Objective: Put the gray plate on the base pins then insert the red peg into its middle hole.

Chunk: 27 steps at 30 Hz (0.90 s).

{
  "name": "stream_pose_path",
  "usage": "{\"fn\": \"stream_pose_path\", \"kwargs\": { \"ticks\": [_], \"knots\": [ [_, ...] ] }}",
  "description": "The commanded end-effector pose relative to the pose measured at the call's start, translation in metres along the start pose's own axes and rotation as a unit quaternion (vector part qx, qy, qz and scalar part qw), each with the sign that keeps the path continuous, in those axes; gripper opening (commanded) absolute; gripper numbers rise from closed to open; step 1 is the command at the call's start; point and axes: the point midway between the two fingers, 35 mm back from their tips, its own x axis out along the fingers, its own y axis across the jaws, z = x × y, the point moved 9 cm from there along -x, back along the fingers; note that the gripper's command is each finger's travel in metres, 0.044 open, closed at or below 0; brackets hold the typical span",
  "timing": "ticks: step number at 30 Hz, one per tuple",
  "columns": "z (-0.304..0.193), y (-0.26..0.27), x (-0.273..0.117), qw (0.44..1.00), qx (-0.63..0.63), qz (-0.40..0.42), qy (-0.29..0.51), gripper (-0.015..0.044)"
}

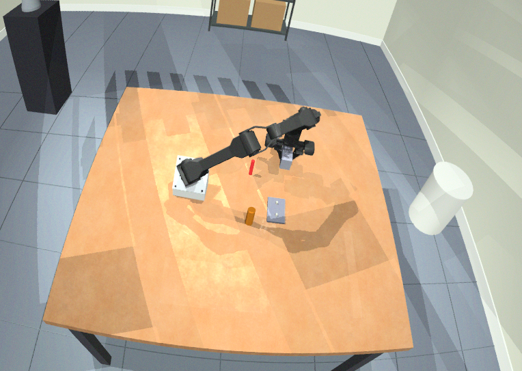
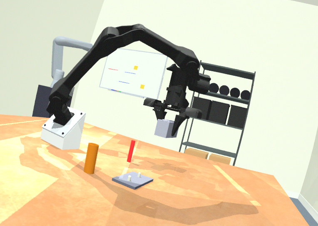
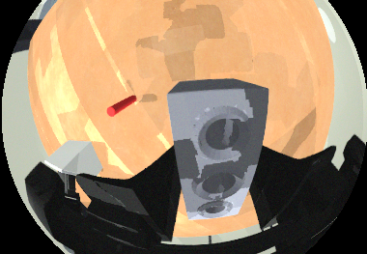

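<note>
The gray plate [image 1: 285, 162] [image 2: 163, 128] [image 3: 188, 118] is a thick block with three holes in a row. My gripper [image 2: 168, 127] [image 3: 210, 143] is shut on its sides and holds it well above the table. The base [image 1: 272, 217] [image 2: 133, 185] is a flat gray slab on the table with two pale upright pins [image 2: 129, 178]; it is not seen in the wrist view. The plate is behind the base in the top view. The red peg [image 1: 251, 167] [image 2: 130, 150] [image 3: 123, 105] stands upright on the table, to the left of the held plate.
An orange cylinder [image 1: 250, 216] [image 2: 91, 158] stands upright just left of the base. The arm's white mount [image 1: 188, 195] [image 2: 61, 140] is at the left of the wooden table [image 1: 210, 282] [image 2: 64, 200]. The arm's shadow falls across the table.
</note>
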Motion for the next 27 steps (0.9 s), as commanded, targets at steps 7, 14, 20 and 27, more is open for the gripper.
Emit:
{"fn": "stream_pose_path", "kwargs": {
  "ticks": [7,14,20,27],
  "knots": [
    [-0.030,-0.007,0.012,1.000,-0.006,0.000,-0.004,0.0000],
    [-0.051,-0.011,0.023,1.000,-0.010,-0.001,-0.005,0.0000],
    [-0.068,-0.012,0.031,1.000,-0.014,-0.002,-0.005,0.0000],
    [-0.089,-0.012,0.042,1.000,-0.017,-0.002,-0.003,0.0000]
  ]
}}
